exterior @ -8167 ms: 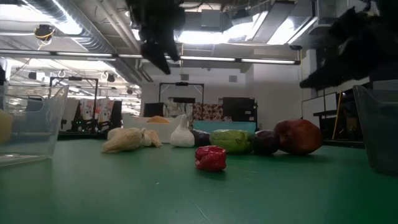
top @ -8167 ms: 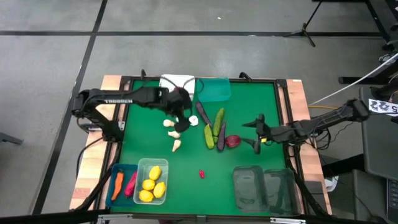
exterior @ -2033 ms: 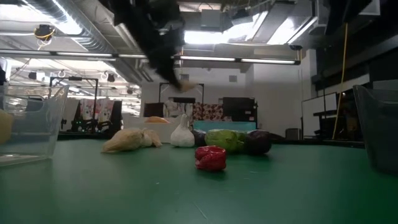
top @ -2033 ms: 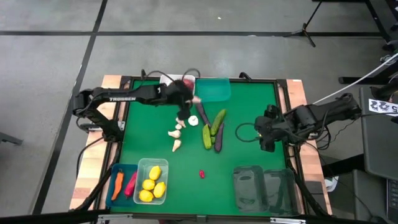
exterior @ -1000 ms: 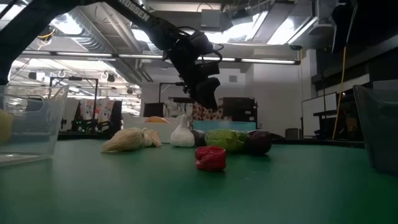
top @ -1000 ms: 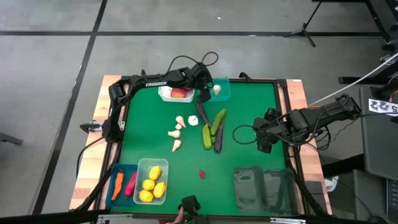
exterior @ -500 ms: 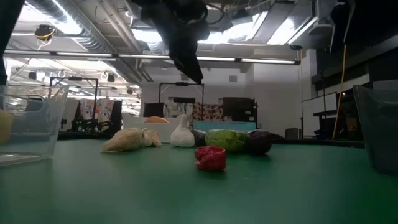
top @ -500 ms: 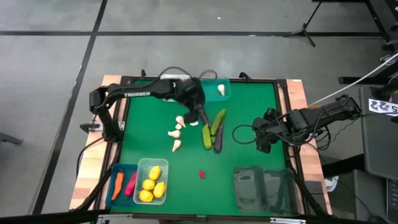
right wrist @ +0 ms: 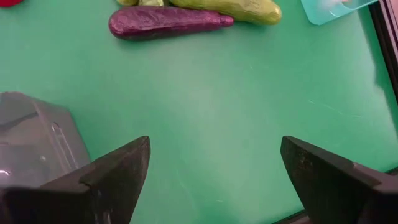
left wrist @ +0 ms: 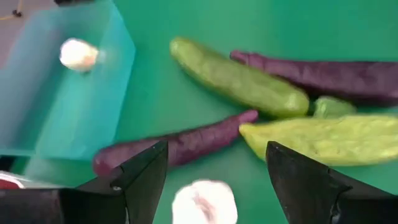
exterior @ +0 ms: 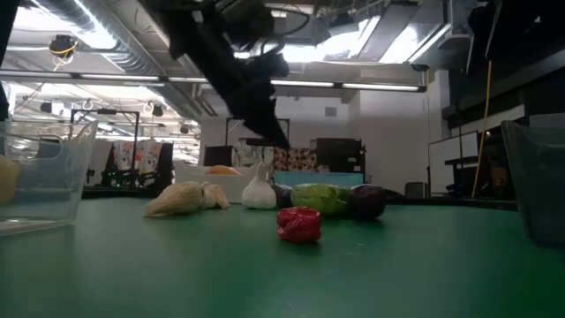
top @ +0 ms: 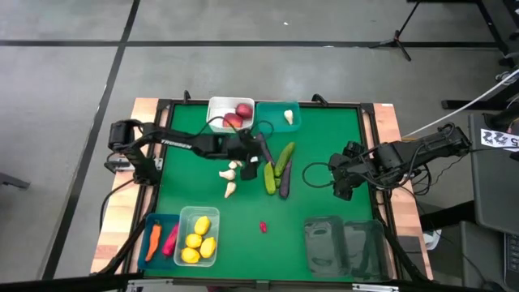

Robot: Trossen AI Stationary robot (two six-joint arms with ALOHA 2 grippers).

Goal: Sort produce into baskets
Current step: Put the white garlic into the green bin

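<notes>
My left gripper (top: 258,156) (left wrist: 214,180) hangs open above the middle of the green mat, over the loose produce. A white garlic (left wrist: 204,200) lies on the mat below the gap between its fingers, untouched. Beside it lie purple eggplants (left wrist: 177,146) and green cucumbers (left wrist: 236,78). Two more garlics (top: 230,180) lie a little nearer. The teal basket (top: 276,122) at the far edge holds one garlic (left wrist: 78,54); the white basket (top: 219,107) holds red apples (top: 237,115). My right gripper (top: 340,185) (right wrist: 211,180) waits open above the mat's right side, holding nothing.
At the near left stand a blue basket (top: 147,221) with a carrot and a chilli and a clear basket (top: 185,212) with lemons. Two smoky baskets (top: 345,243) stand near right. A small red piece (top: 263,227) lies alone on the mat near the front.
My left gripper has swung from above the teal basket at the far edge toward the near edge and slightly down, to above the garlic beside the eggplants, staying open. The produce has not moved.
</notes>
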